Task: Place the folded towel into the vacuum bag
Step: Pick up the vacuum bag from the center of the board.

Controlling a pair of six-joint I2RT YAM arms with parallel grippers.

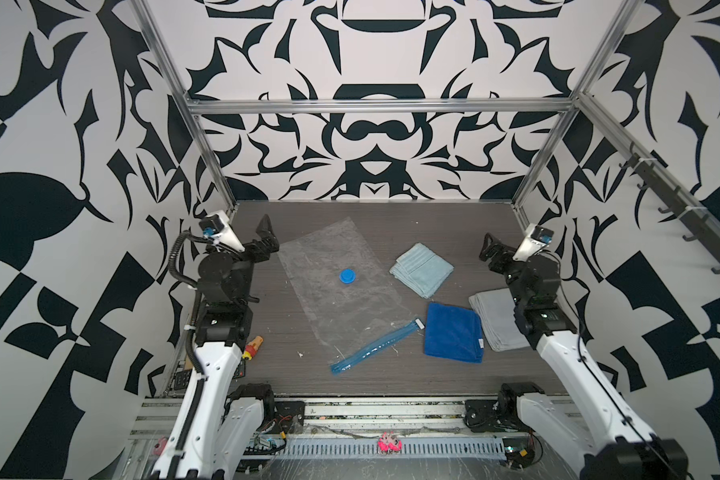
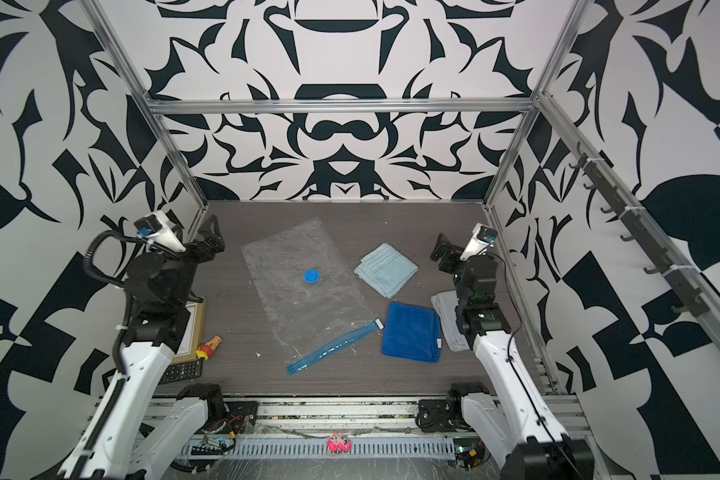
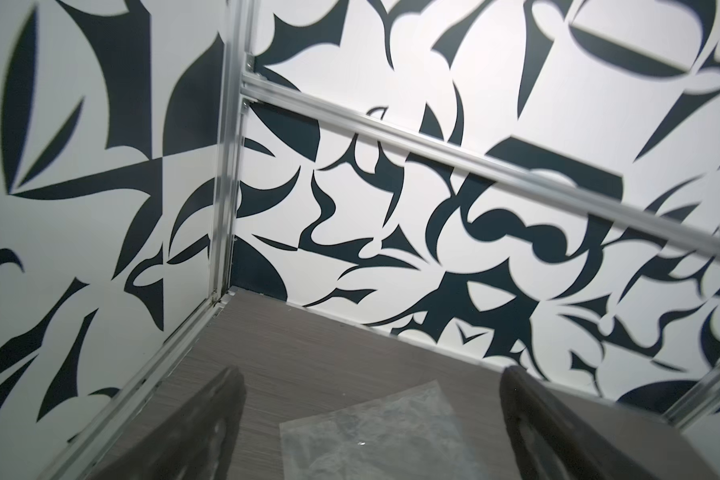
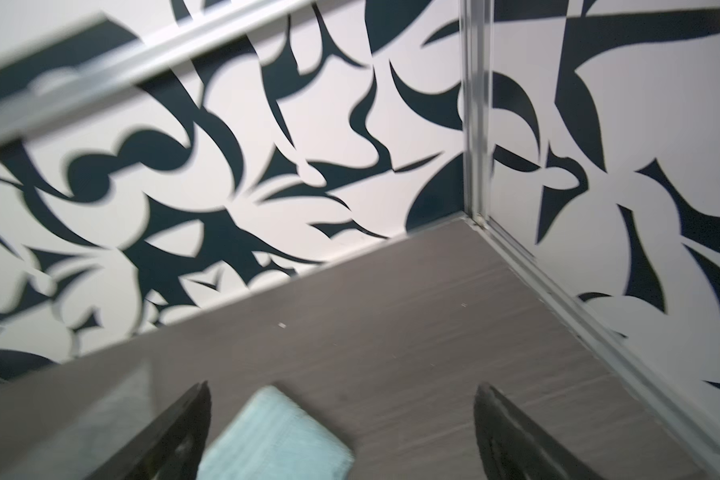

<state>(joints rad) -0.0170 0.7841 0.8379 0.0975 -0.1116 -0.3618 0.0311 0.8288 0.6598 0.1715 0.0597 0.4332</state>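
Both top views first. The vacuum bag (image 1: 341, 291) lies flat on the worktop (image 1: 391, 216), a bit left of centre and tilted. It has one round blue valve cap (image 1: 347, 276) near its middle and one blue zip strip (image 1: 375, 347) at its lower end, and nothing is inside it.

We count three folded towels, all right of the bag. A light blue towel (image 1: 421, 270) sits just beside the bag's right edge. A dark blue towel (image 1: 454, 332) is lower down, near the end of the zip strip. A grey towel (image 1: 495, 320) sits right up against the dark blue one and is partly hidden by the right arm.

There are two pincers. The left pincer (image 1: 269, 232) is at the left edge of the worktop and the right pincer (image 1: 489, 245) at the right edge. Both have their jaws apart and hold nothing.

In the left wrist view the jaws are spread wide at the bottom of the frame, with a corner of the bag lying on the worktop between them.

In the right wrist view, which is blurry, the jaws are spread too, and a corner of the light blue towel shows at the bottom centre between them.

So we reckon nothing has started and the step in hand is reaching for a towel. Which of the three is meant, we can't tell, though the light blue one sits right in front of the right pincer. The next move calls for pinching all the folded layers together while the left pincer goes to the zip end to lift the mouth. We can't tell whether that zip is open.
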